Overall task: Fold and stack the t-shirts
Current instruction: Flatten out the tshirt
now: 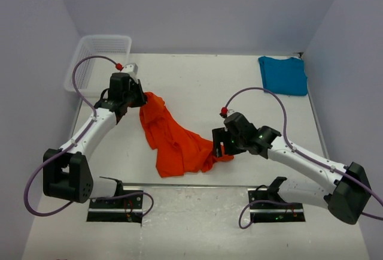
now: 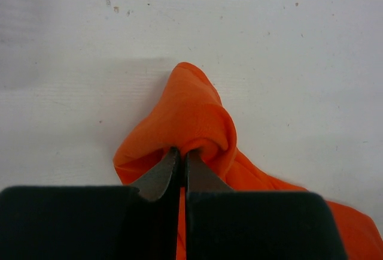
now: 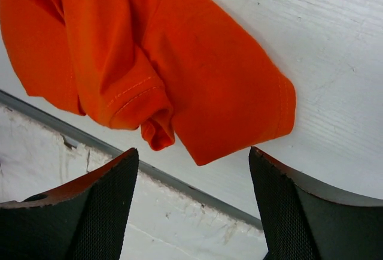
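The orange-red t-shirt [image 1: 173, 137] lies crumpled on the white table, running from upper left to lower right. My left gripper [image 1: 139, 99] is shut on its upper end; in the left wrist view the fingers [image 2: 160, 176] pinch a raised fold of the orange cloth [image 2: 194, 116]. My right gripper [image 1: 218, 146] is open just above the shirt's lower right corner; in the right wrist view a sleeve [image 3: 227, 98] lies beyond the spread fingers [image 3: 105, 203], not touched. The teal-blue t-shirt [image 1: 283, 74] lies folded at the table's far right corner.
A white mesh basket [image 1: 99, 62] stands at the table's far left corner, just behind the left arm. The table's near edge, a grey strip [image 3: 179, 182], runs under the right gripper. Walls close in on the left, back and right.
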Action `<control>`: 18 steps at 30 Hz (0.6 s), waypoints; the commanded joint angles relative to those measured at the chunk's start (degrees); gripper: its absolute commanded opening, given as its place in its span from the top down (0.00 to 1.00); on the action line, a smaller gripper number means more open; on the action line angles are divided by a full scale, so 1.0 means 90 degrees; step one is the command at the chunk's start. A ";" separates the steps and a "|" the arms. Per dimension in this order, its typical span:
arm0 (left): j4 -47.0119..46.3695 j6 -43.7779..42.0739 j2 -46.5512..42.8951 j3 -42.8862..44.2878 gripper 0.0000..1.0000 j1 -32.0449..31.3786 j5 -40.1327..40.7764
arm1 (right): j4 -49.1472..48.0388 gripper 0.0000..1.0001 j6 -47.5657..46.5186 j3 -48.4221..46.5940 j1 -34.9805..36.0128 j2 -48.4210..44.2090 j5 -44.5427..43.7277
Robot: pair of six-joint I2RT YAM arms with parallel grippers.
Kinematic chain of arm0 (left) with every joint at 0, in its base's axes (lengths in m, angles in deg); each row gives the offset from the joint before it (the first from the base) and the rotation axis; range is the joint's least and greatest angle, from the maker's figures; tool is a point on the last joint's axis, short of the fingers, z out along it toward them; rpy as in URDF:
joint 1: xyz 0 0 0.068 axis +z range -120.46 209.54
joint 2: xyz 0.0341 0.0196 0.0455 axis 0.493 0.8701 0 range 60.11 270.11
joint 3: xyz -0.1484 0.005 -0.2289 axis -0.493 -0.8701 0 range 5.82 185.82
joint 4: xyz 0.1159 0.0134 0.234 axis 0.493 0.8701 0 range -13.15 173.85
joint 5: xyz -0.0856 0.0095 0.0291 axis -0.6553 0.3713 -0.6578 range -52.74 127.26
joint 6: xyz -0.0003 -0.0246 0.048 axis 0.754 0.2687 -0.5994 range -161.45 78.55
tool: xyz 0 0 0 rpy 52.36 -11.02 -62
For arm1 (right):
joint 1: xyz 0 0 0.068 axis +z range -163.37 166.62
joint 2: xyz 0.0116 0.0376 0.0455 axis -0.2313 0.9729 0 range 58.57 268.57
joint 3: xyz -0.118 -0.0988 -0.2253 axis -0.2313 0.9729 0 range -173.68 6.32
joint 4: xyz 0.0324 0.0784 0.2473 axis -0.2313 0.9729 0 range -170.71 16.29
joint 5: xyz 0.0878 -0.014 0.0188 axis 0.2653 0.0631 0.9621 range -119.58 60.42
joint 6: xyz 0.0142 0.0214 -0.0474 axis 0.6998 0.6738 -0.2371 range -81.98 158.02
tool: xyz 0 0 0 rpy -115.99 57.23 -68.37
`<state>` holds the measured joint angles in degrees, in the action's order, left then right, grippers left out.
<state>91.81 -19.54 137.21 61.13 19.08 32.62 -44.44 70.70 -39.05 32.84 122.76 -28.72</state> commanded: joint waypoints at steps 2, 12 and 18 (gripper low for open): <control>-0.0217 -0.0042 -0.0314 -0.0003 1.00 0.0039 -0.0197 | -0.0027 0.26 0.0741 0.0118 0.0031 -0.0022 -0.0904; -0.0139 -0.0052 -0.0471 0.0026 1.00 0.0039 -0.0382 | -0.0534 0.34 0.1114 0.0587 0.0050 0.0164 -0.0623; -0.0178 -0.0042 -0.0451 -0.0032 1.00 0.0039 -0.0421 | -0.0826 0.36 0.1134 0.0763 0.0050 0.0290 -0.0351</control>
<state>91.96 -19.56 134.61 60.97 19.08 29.93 -48.16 79.36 -33.21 32.86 124.53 -33.17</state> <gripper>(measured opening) 0.007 0.651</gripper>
